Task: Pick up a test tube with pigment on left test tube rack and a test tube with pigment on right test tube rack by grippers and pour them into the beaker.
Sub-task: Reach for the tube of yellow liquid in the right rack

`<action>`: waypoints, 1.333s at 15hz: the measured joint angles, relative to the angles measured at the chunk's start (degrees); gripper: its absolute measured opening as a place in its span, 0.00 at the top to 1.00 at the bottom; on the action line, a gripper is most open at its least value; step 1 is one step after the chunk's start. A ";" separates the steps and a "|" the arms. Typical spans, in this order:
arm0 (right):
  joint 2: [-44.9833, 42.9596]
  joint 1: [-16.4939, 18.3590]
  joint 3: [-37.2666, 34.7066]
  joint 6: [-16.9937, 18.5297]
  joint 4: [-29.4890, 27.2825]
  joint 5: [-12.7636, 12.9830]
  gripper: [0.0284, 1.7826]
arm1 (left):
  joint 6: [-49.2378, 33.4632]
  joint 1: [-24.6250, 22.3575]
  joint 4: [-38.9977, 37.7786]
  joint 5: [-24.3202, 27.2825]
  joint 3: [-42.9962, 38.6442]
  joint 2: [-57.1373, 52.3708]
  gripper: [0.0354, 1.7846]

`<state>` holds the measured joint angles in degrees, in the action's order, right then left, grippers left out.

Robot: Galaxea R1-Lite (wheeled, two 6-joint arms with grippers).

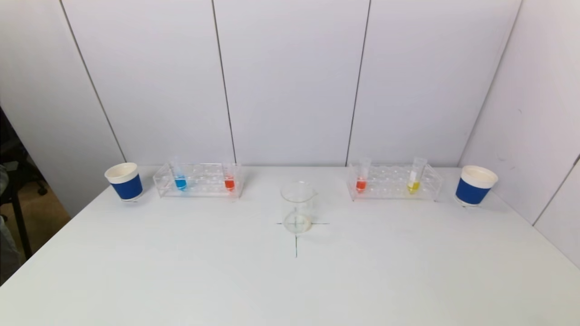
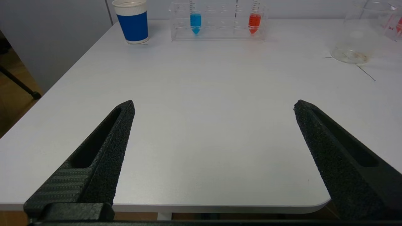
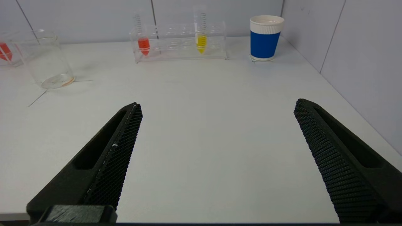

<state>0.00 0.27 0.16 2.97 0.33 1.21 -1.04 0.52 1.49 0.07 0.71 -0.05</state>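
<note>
Even, bright overhead light washes the white table [image 1: 181, 271], the beaker [image 1: 297, 207] and both blue cups [image 1: 124, 181] cast faint soft shadows, and beyond each wide-spread claw the far racks look slightly soft, with straight edges bowing toward the corners.

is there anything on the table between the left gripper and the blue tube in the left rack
Nothing visible. The left gripper is open at the table's near edge, with only bare table before the blue tube in the left rack.
</note>
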 joint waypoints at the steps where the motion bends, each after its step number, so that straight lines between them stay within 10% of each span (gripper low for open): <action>1: 0.00 0.00 0.00 0.00 -0.02 0.00 0.01 | 0.02 0.00 0.00 0.02 0.00 0.00 0.01; 9: 0.00 0.00 1.24 -0.63 -0.40 0.61 0.01 | 0.02 0.00 0.00 0.02 0.00 0.00 0.01; 20: 6.50 0.00 21.00 -1.19 -11.85 -0.96 0.01 | 0.02 0.00 0.00 0.02 0.00 0.00 0.01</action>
<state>6.50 0.27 21.16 1.78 -11.52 0.24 -1.01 0.52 1.49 0.10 0.71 -0.05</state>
